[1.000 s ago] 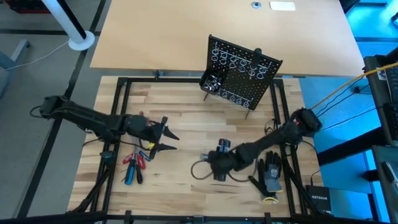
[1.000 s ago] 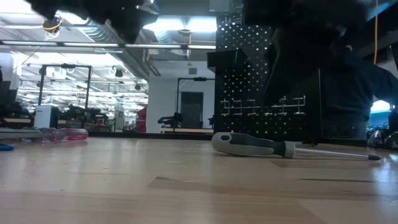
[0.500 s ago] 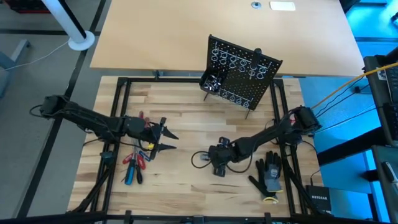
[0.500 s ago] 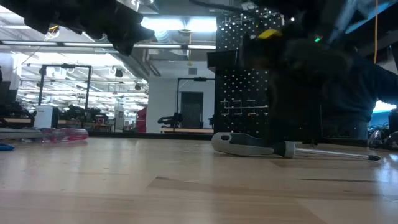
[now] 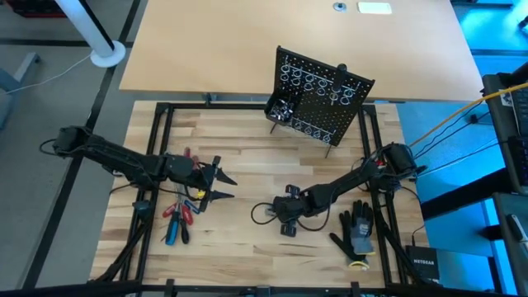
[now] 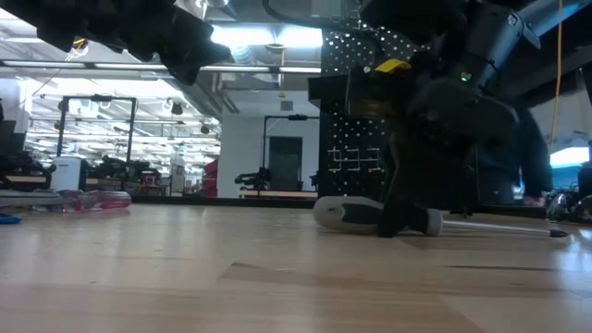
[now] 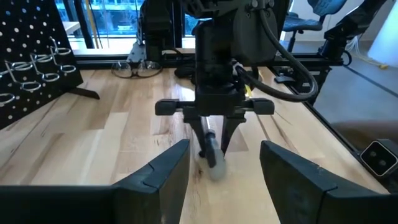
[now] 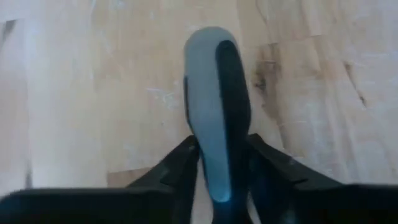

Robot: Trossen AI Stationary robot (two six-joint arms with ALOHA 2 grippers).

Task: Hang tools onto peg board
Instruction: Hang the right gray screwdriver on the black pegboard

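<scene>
- Lettering is showing only on a small black box (image 5: pixel 426 265) lying off the table's right front corner; it seems to read NETGEAR, though it is too small to be sure.
- Two dark arms are working over the pale wooden table (image 5: pixel 247 144); one peg board and one glove are in view.
- Left claw (image 5: pixel 224 186) is hovering above the table's left side, its two fingers standing apart with nothing between them.
- Loose tools (image 5: pixel 177 216) are lying just in front of that claw: at least two red handles and one blue one, though the exact count cannot be told.
- One grey-and-black screwdriver (image 6: pixel 370 215) is lying flat on the table near the middle front, its thin shaft pointing rightward in the low view.
- Right claw (image 7: pixel 212 144) is reaching down over that screwdriver, its fingers sitting on either side of the handle (image 8: pixel 214 118); whether they are already pinching it cannot be told.
- One black perforated peg board (image 5: pixel 318 97) is standing upright at the table's far edge, right of centre, carrying rows of silver wire rings.
- One black-and-grey work glove (image 5: pixel 358 232) is lying at the right front, just beside the right arm.
</scene>
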